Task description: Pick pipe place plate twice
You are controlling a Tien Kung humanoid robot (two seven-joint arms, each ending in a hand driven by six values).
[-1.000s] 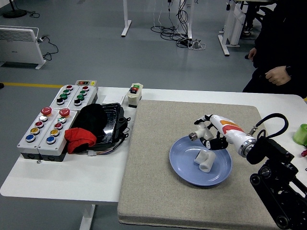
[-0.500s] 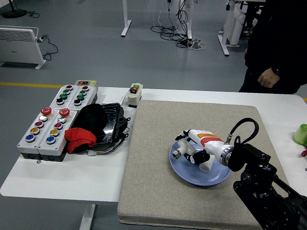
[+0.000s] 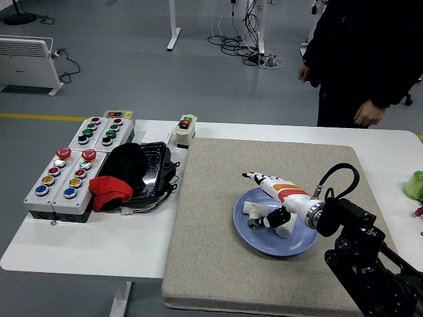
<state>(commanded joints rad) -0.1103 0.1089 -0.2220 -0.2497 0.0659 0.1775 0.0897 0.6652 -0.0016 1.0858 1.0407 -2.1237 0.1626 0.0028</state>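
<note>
A white pipe elbow (image 3: 286, 229) lies on the blue plate (image 3: 297, 246) on the grey mat. My right hand (image 3: 263, 206) hangs low over the middle of the plate, over the pipe. Its thumb and palm cover part of the pipe. One finger (image 3: 254, 176) points out past the plate's far rim. The others are stretched out too and hold nothing. My left arm is out of view.
A person in dark clothes (image 3: 360, 59) stands at the far right side, hands hanging off the table. Two button boxes (image 3: 66, 175), a black tray with black and red cloth (image 3: 129, 175) and a small switch box (image 3: 186, 129) stand at left. A green object (image 3: 415, 185) is at the right edge.
My right hand dropped from above the plate's far rim and moved left, down over the plate and the pipe. The pipe stayed put. The person walked to the left.
</note>
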